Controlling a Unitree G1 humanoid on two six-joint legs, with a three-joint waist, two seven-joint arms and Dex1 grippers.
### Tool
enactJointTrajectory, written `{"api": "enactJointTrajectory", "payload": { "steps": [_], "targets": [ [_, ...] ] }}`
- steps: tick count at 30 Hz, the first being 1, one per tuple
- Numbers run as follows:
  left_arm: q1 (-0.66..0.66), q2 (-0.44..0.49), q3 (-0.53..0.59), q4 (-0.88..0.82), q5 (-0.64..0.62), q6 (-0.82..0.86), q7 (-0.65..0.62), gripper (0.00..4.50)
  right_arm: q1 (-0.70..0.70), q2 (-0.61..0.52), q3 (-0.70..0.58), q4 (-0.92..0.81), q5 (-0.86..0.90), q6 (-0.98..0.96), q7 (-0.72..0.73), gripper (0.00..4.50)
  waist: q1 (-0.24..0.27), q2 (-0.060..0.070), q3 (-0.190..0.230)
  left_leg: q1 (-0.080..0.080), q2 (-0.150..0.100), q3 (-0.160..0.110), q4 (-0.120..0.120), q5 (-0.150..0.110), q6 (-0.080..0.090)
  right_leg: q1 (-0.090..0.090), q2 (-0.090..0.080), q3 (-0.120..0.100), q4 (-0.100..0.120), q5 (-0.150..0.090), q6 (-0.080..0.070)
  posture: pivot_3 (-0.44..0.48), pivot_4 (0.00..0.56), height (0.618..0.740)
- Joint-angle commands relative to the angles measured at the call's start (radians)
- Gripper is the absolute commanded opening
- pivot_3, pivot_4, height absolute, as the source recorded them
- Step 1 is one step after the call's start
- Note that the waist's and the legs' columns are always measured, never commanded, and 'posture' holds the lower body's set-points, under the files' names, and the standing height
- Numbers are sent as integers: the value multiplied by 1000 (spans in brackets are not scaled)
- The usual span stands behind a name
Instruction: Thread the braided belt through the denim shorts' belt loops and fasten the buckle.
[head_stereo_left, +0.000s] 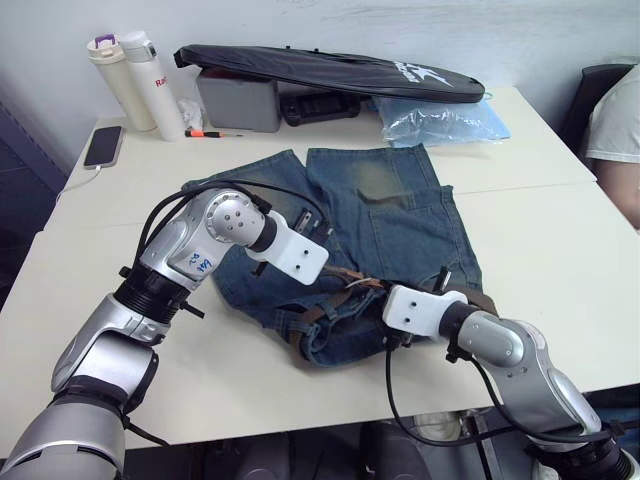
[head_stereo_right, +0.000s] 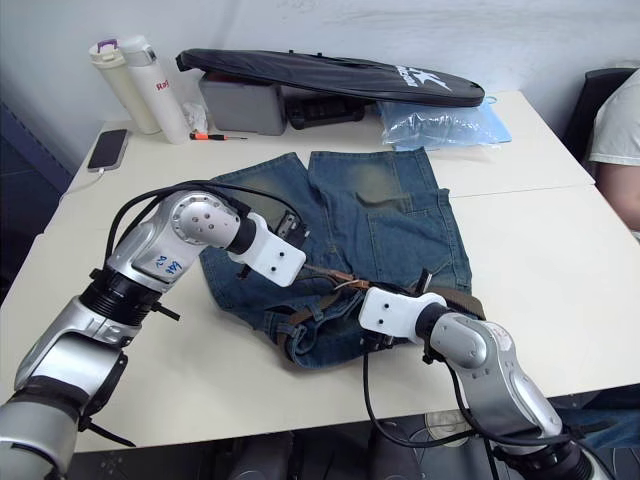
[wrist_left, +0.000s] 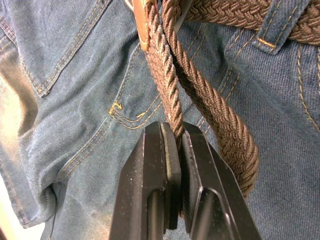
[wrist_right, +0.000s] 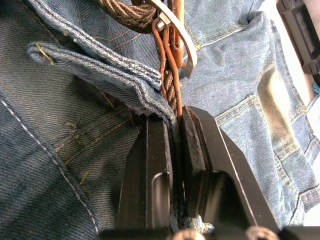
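The denim shorts (head_stereo_left: 380, 215) lie flat mid-table, waistband twd the robot. Left arm bends in over the shorts; left gripper (wrist_left: 172, 145) is clamped on the braided belt (wrist_left: 200, 95). Right arm reaches in low at the waistband; right gripper (wrist_right: 177, 122) pinches belt & denim, just by the buckle (wrist_right: 175, 30).

Pale wall (head_stereo_left: 330, 25), cream table (head_stereo_left: 570, 260) — two tops abutting, dark chair (head_stereo_left: 590, 95) at right edge
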Motion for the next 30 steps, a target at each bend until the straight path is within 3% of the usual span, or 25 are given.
{"api": "enactJointTrajectory", "payload": {
  "steps": [1,6,18,30],
  "targets": [
    [16,-26,8,-72,-27,56,-17,0,-19,8,-9,-17,-12,-17,-6,41,0,0,0,0,0,0,0,0,0,0,0,0,0,0,0,0,150,740],
    [86,-74,7,-182,-16,210,1,0,-16,10,-11,-20,-15,-16,-7,41,-2,0,0,0,0,0,0,0,0,0,0,0,0,0,0,0,150,740],
    [114,-194,1,-259,-34,514,23,0,-21,19,-4,-10,-11,-26,4,41,0,0,0,0,0,0,1,0,1,0,0,0,1,0,0,0,150,740],
    [52,-314,10,-195,-59,584,108,0,-21,24,-2,-8,-8,-34,18,41,-1,0,0,0,0,0,2,0,2,0,0,1,1,0,0,0,150,740]
  ]
}}
